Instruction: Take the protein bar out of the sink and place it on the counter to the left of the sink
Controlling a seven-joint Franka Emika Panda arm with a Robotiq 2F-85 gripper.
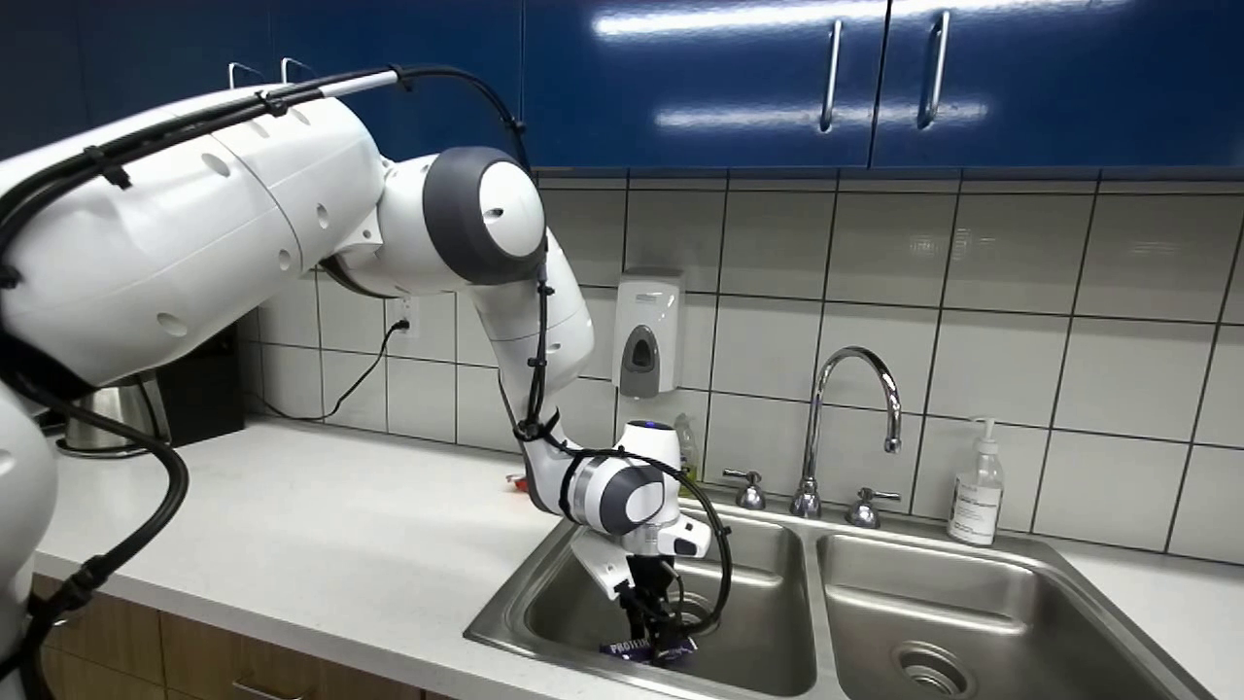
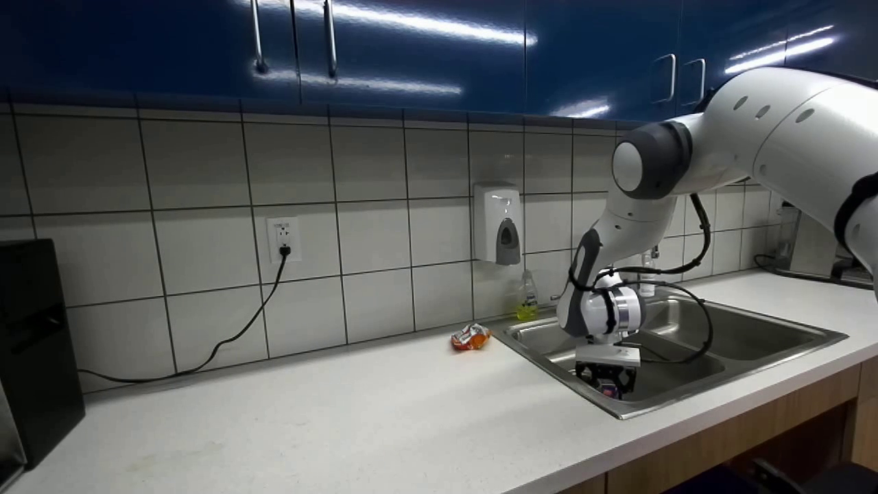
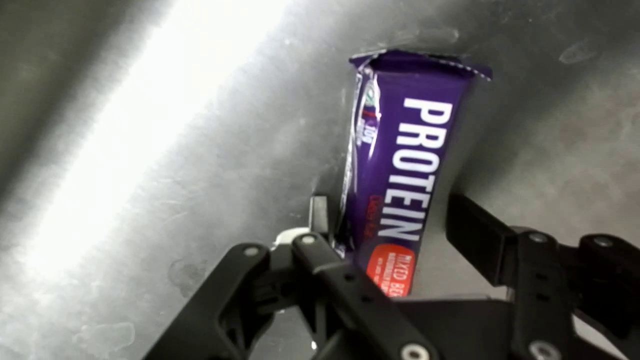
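Note:
The protein bar, a purple wrapper with a red patch, lies flat in the sink, in the basin beside the long stretch of counter. It also shows in both exterior views, partly hidden by the fingers. My gripper is open and low in that basin, with one finger on each side of the bar. In the wrist view a gap shows between the bar and the right finger; the left finger is close to the bar's edge, contact unclear. The bar's near end is hidden behind the gripper.
A crumpled orange wrapper lies on the counter near the sink's corner. The chrome faucet and its handles stand behind the sink. A pump bottle and a bottle of yellow liquid stand by the wall. The sink has raised walls around the gripper.

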